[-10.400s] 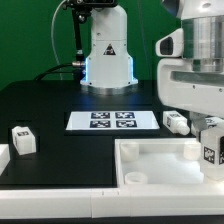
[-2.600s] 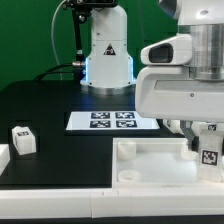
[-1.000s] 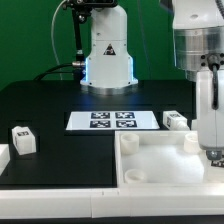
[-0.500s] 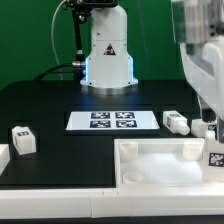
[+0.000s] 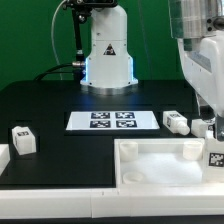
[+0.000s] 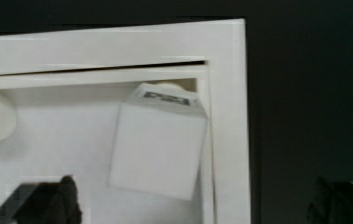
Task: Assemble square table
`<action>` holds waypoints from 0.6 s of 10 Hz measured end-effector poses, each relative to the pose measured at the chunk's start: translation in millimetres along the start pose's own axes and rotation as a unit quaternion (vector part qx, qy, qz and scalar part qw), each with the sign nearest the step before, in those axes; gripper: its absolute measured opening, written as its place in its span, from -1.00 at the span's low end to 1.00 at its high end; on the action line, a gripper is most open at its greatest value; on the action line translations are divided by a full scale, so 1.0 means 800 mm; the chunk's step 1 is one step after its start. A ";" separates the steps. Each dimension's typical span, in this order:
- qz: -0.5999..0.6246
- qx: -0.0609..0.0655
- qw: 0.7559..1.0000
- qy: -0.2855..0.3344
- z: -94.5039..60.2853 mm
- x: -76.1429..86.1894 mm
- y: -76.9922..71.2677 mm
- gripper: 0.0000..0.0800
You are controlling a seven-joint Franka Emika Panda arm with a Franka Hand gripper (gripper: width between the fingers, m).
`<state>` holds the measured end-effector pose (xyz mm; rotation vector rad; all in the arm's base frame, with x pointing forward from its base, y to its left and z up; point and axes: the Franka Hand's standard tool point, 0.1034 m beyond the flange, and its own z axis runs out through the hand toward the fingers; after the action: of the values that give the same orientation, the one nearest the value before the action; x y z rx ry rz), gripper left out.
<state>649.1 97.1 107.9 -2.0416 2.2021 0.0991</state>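
Note:
The square table's white top [image 5: 160, 165] lies at the front of the exterior view, with a raised rim and round corner holes. A white leg [image 5: 215, 157] with a black-and-white tag stands in its corner at the exterior view's right. The arm's white hand [image 5: 203, 65] hangs above that leg. In the wrist view the same leg [image 6: 160, 145] stands against the top's rim [image 6: 226, 120]. My gripper [image 6: 194, 206] is open, its dark fingertips [image 6: 48, 200] spread wide on either side of the leg and apart from it. Nothing is held.
Another tagged leg [image 5: 176, 121] lies behind the top, and a third [image 5: 22, 138] sits at the exterior view's left beside a plain white block [image 5: 3, 160]. The marker board [image 5: 113, 120] lies mid-table before the robot base [image 5: 106, 55].
My gripper has opened, let go of the leg and risen. The leg is standing in the corner.

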 end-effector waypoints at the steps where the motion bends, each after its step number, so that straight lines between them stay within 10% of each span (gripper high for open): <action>1: 0.000 0.000 1.000 0.000 0.000 0.000 0.000 0.62; 6: -0.030 -0.003 0.999 -0.013 -0.022 -0.048 0.025 0.62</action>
<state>631.1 134.3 130.4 -2.0955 2.1250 0.1254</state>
